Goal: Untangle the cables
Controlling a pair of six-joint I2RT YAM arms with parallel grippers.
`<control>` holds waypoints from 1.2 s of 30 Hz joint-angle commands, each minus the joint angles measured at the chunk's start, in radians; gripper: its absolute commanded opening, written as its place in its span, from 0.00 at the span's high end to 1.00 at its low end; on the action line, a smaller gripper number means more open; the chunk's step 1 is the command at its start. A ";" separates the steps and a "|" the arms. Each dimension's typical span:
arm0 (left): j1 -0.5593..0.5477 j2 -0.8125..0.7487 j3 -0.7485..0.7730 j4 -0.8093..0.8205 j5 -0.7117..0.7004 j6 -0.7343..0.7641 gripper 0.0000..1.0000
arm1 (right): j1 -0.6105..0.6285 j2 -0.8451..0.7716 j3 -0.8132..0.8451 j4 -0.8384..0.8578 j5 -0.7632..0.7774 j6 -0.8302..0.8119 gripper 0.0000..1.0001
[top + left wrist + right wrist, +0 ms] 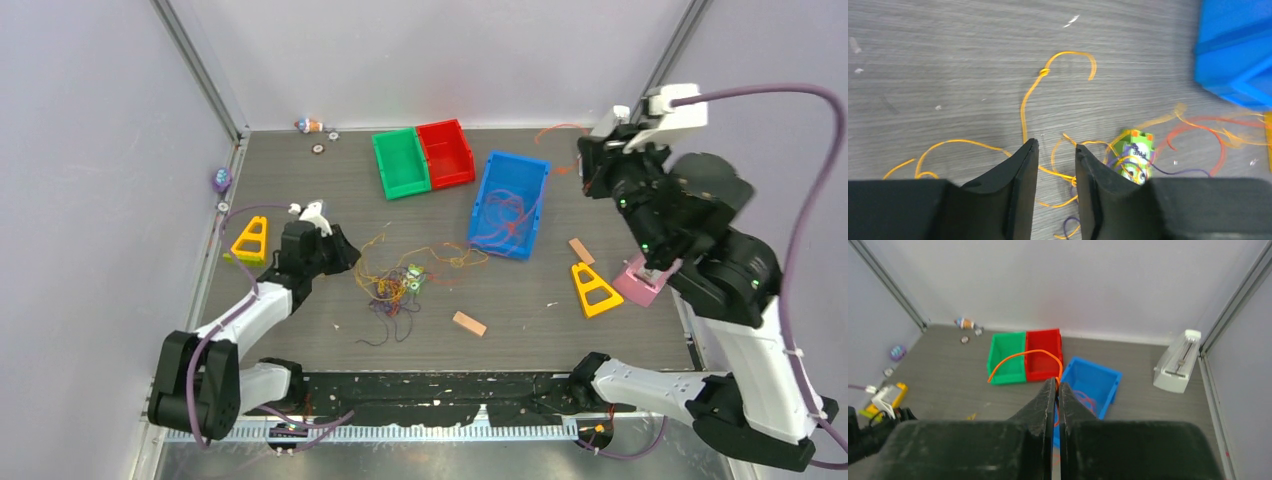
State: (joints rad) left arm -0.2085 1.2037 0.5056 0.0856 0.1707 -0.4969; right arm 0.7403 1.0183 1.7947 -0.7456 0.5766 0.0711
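- No word, number, brand or sign is showing clearly enough to read in any view.
- The green block (pixel 1134 152), lying among the cables (pixel 388 288), is carrying a white patch with dark marks on it. The patch is blurring too much to tell letters from a pattern.

white-and-black jointed arms (pixel 250 310) trailing lilac hoses (pixel 760 89); matte black wedge-shaped fingers (pixel 1018 190)
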 commanded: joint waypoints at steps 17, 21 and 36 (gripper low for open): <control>-0.265 0.275 0.313 -0.359 -0.051 0.205 0.34 | 0.000 -0.012 -0.079 -0.074 -0.018 0.016 0.95; -0.266 0.344 0.363 -0.429 -0.100 0.193 0.36 | 0.000 -0.012 -0.082 -0.079 -0.012 0.017 0.94; -0.144 0.229 0.266 -0.325 -0.033 0.098 1.00 | -0.022 -0.012 -0.366 -0.070 0.122 0.149 0.95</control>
State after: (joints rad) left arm -0.4339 1.6005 0.8646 -0.3321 0.1516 -0.3336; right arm 0.7341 1.0058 1.5280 -0.8303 0.6159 0.1375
